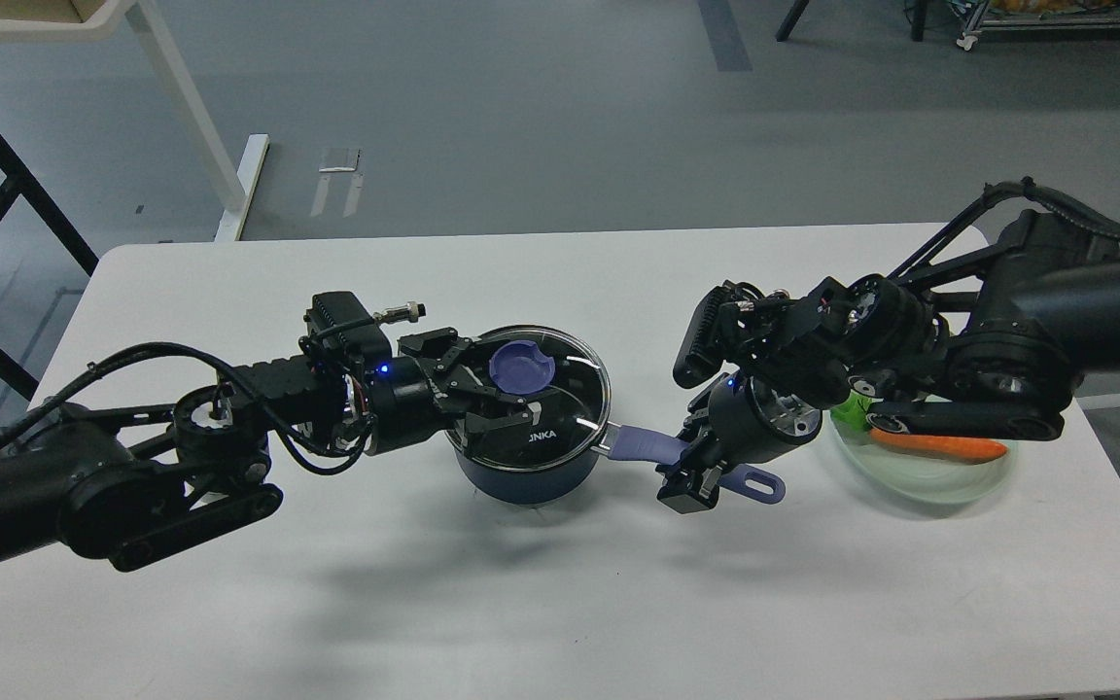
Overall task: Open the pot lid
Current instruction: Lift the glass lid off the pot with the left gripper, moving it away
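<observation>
Head view: the left claw [500, 384] spreads wide around the knob [519, 368], poised to lift the lid [560, 408] off the pot [526, 476]. The right claw [691, 476] clamps the handle [643, 447] beneath it, steadying the pot on the counter [560, 583].

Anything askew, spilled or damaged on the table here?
Nothing stands out. The lid sits level on the pot, the carrot lies in its plate, and no spill shows. The left pincer is at the lid's knob; the right pincer is on the handle.
</observation>
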`<state>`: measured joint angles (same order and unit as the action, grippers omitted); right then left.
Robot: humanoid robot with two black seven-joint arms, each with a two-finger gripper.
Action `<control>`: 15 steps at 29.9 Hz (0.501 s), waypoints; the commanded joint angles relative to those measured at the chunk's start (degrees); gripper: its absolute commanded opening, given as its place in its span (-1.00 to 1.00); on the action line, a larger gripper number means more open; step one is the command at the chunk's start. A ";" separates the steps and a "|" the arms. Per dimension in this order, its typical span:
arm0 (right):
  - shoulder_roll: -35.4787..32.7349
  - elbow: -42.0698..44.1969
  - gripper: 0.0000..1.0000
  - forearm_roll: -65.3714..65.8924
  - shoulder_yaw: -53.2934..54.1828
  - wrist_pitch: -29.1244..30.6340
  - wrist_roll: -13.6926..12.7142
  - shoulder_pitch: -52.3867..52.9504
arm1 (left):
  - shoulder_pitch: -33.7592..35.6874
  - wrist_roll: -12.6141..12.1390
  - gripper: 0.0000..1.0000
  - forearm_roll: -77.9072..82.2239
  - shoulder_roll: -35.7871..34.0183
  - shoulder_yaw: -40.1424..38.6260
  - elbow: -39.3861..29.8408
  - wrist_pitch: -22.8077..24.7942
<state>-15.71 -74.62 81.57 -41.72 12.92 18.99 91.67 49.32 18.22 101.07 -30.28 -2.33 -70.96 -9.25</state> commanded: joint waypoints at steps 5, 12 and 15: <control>0.33 0.27 -0.57 -0.01 -0.03 0.00 0.00 0.00 | 0.08 0.15 0.41 -0.09 -0.04 0.13 0.03 -1.03; 0.41 0.36 -0.57 -0.01 -0.03 0.00 0.00 0.00 | 0.25 0.32 -0.02 -0.09 -0.04 0.13 -0.06 -1.03; 0.41 0.36 -0.57 -0.09 -0.03 0.00 0.00 -0.09 | 0.43 0.41 -0.10 -0.17 -0.13 0.04 -0.06 -1.03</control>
<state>-15.29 -74.28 81.57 -41.75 12.92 18.99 91.65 49.58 18.54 100.96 -30.35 -2.20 -70.96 -10.34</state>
